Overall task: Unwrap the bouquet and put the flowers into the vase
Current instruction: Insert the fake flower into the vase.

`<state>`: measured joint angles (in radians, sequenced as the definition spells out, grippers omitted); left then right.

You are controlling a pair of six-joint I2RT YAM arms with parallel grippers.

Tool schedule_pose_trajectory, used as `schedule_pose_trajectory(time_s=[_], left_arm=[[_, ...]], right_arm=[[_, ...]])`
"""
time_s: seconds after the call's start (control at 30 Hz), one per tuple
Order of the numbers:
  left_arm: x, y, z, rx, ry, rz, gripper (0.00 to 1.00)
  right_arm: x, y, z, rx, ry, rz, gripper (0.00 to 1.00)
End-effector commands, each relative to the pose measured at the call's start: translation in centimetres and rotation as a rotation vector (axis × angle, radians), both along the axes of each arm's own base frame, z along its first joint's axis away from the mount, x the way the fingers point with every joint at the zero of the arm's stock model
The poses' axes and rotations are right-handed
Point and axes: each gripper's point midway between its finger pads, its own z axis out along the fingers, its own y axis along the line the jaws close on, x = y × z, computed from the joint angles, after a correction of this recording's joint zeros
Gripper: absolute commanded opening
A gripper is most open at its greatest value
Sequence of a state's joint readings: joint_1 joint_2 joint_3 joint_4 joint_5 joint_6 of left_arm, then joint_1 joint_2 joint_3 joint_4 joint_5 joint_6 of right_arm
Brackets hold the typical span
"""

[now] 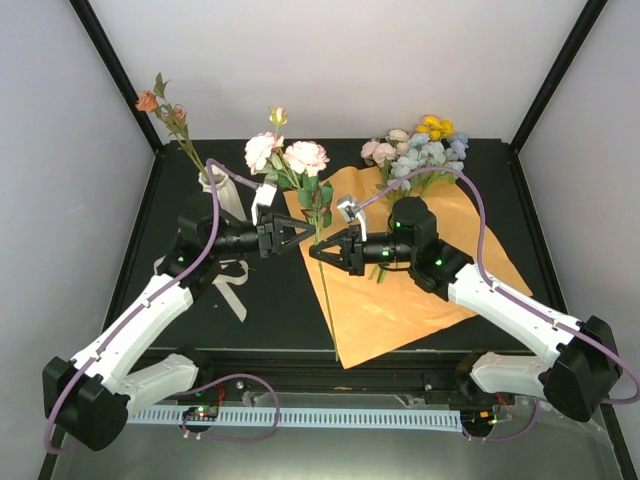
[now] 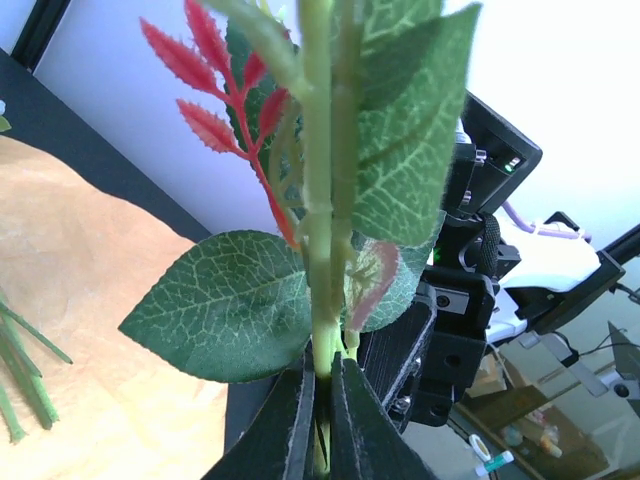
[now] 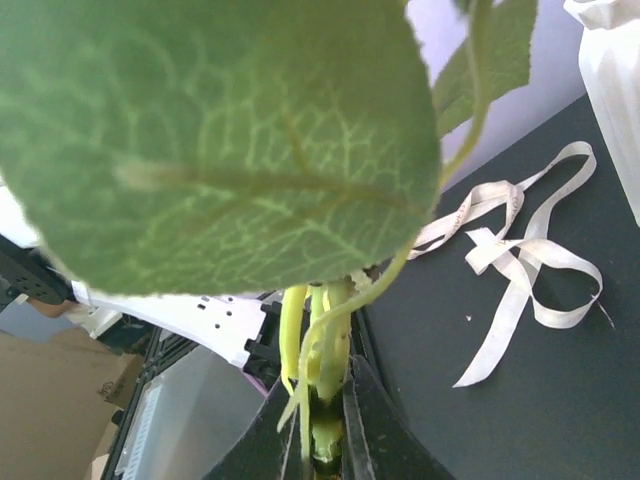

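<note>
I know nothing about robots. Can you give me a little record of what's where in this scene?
Left pincer: shut on stems of the pink flowers
Right pincer: shut on the same stems
Vase: upright, one stem already in it
Orange paper: spread open on the table
Other flowers: lying at the paper's far edge
Ribbon: loose on the table near the vase

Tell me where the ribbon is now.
In the top view the ribbon lies on the table, left of the orange paper and just nearer the bases than the vase.
</note>
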<state>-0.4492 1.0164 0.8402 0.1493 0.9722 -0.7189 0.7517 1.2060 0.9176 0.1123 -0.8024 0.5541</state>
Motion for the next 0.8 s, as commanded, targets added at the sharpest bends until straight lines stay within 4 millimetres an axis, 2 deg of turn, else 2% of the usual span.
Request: schedule_pose_trajectory(time_s=[0.0, 0.1, 0.17, 0.33, 0.47, 0.67, 0.77], left_arm=[[-1.0, -0.2, 0.8, -0.018, -0.058, -0.045, 0.02], [-0.9, -0.1, 0.9, -0.011, -0.082, -0.033, 0.02], [-0.7, 0.1, 1.0, 0.005, -0.103, -0.011, 0.02], [0.0, 0.8, 2.7, 0.045, -0.205, 0.081, 0.02], [0.8, 2.2, 4.0, 0.082, -0.288, 0.214, 0.02], [2.9, 6.3, 6.4, 0.201, -0.439, 0.523, 0.01], [3.7, 8.8, 8.8, 0.251, -0.545, 0.683, 0.01]], right_arm=[[0.4, 0.0, 0.3, -0.005, -0.038, -0.033, 0.11], [0.9, -0.3, 0.0, -0.018, -0.041, -0.071, 0.19], [1.0, -0.7, -0.2, -0.017, -0.052, -0.099, 0.31], [1.3, -2.0, 0.3, -0.023, -0.103, -0.183, 0.69], [1.4, -3.5, 0.8, -0.035, -0.141, -0.259, 0.98], [2.8, -6.8, 1.0, -0.05, -0.19, -0.465, 1.0], [3.3, -8.6, 1.0, -0.045, -0.213, -0.565, 1.0]])
